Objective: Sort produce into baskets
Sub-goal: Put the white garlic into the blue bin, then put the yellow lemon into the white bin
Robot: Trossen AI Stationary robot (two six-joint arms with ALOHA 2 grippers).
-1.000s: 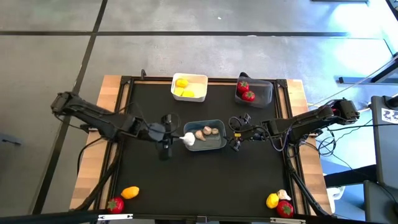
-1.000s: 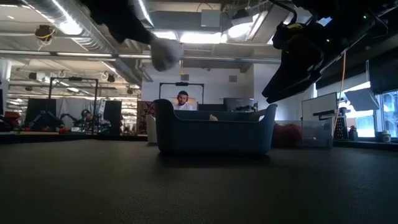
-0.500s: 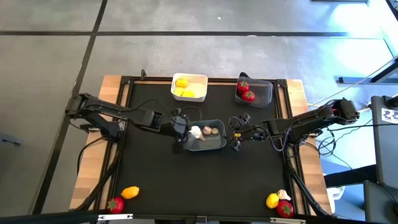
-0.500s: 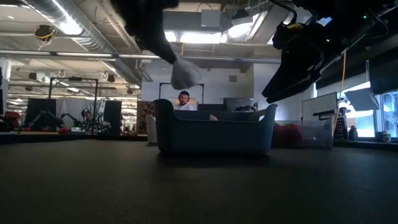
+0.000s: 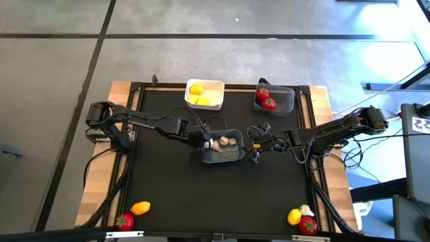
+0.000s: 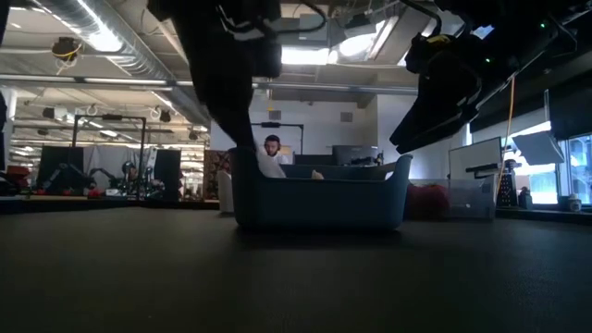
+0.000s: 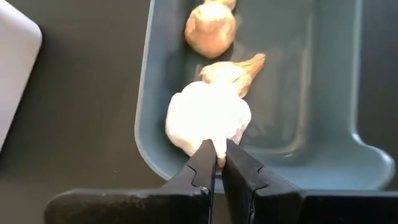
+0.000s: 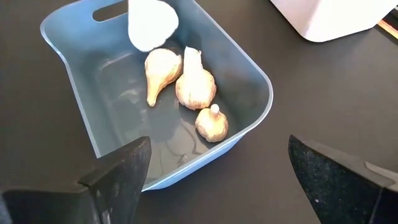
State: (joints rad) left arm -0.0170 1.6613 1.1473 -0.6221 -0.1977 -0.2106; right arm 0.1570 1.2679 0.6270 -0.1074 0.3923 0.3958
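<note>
Sorting is well advanced. The white basket (image 5: 205, 93) holds yellow pieces, the dark grey basket (image 5: 275, 98) holds red ones, and the blue-grey basket (image 5: 222, 146) at table centre holds three beige garlic bulbs (image 8: 186, 81). The left gripper (image 7: 217, 163) hangs over the near end of that basket, fingers pinched together on the stem of a white garlic bulb (image 7: 208, 118) (not yet released). The right gripper (image 5: 255, 142) waits just beside the basket's other end, fingers spread wide and empty.

Remaining: a red piece (image 5: 125, 220) and an orange piece (image 5: 141, 208) at one front corner; a yellow, a whitish and a red piece (image 5: 302, 218) at the other.

From table height, the basket wall hides most of its contents, and the left arm is a dark silhouette there.
</note>
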